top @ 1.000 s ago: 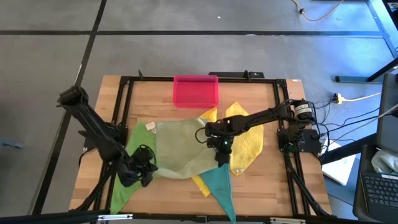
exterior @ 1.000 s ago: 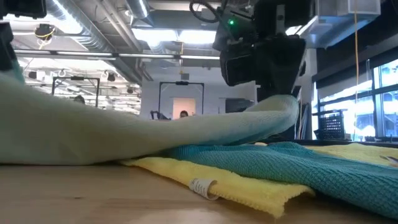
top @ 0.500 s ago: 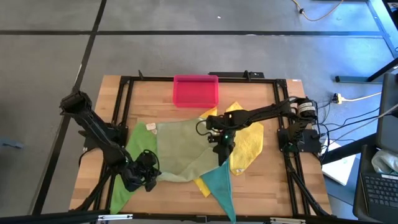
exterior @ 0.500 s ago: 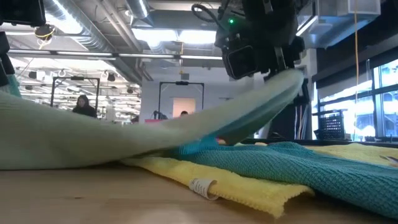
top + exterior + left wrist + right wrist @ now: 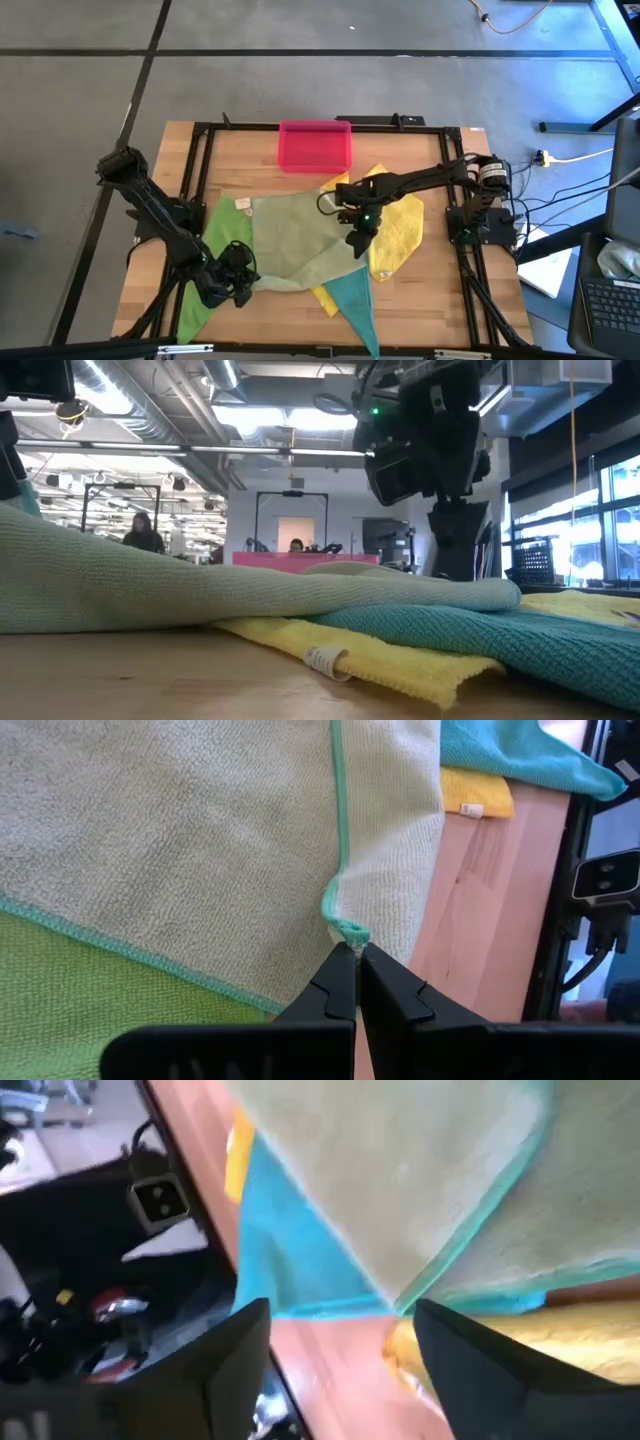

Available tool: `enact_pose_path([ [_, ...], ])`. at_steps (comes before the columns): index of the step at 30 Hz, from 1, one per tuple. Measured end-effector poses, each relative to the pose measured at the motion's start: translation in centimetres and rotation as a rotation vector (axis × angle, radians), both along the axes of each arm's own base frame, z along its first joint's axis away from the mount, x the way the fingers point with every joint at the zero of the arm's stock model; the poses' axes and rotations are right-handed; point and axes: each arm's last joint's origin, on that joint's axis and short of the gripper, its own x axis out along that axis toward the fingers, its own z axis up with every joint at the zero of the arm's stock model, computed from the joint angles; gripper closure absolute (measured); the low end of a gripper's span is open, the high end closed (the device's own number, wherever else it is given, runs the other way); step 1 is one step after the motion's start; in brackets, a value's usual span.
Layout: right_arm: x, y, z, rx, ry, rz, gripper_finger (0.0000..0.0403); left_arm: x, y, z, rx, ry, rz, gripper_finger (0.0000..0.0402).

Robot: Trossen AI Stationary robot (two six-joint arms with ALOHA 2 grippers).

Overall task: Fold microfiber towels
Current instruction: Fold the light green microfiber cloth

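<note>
1. Pale olive towel (image 5: 285,240): you will find it spread at the worktop (image 5: 420,300) centre, lying over the bright green towel (image 5: 215,235) at its 9 o'clock and over the yellow and teal cloths at its 4 o'clock.
2. Left end effector (image 5: 235,285): fingers together, clamped on the olive towel's 7 o'clock corner; the left wrist view shows the teal-stitched hem bunched at the tips.
3. Right end effector (image 5: 360,225): fingers apart, holding nothing, hovering just above the olive towel's 3 o'clock edge, which lies flat beneath it.
4. Key relation: from the left end effector the cloth runs toward 1 o'clock, its free far edge nearest your right arm. Judge the fold to run across that diagonal.
5. Teal towel (image 5: 355,295): points to 6 o'clock, partly under the olive one.
6. Yellow towel (image 5: 400,225): at 3 o'clock, beneath the right arm.
7. Pink tray (image 5: 315,145): at 12 o'clock, apart from the cloths.
</note>
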Motion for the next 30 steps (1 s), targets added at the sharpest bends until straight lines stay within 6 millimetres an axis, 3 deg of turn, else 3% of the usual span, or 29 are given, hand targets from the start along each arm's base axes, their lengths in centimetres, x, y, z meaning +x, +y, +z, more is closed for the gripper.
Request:
enact_pose_path([
  [7, 0.7, -0.9, -0.4, -0.212, -0.011, -0.122, 0.0131, 0.0, 0.0, 0.0, 0.004, -0.007, 0.005, 0.0402],
  [12, 1.8, -1.1, -0.9, -0.198, -0.07, -0.18, 0.015, 0.1, 0.0, 0.0, -0.001, -0.01, 0.005, 0.0401],
  [14, 2.7, -0.9, -0.6, -0.202, -0.193, -0.152, 0.0157, 0.1, 0.0, 0.1, -0.003, -0.012, 0.005, 0.0402],
  [21, 4.0, 1.9, 1.3, -0.339, -0.657, 0.331, 0.0165, 0.1, -0.1, 0.1, -0.009, -0.015, 0.005, 0.0401],
  [25, 3.9, 2.9, 1.1, -0.456, -0.736, 0.513, 0.0168, 0.1, -0.1, 0.1, -0.01, -0.015, 0.004, 0.0402],
  [30, 3.4, 2.3, 0.1, -0.565, -0.661, 0.584, 0.0185, 0.1, -0.1, 0.1, -0.016, -0.018, 0.005, 0.0402],
])
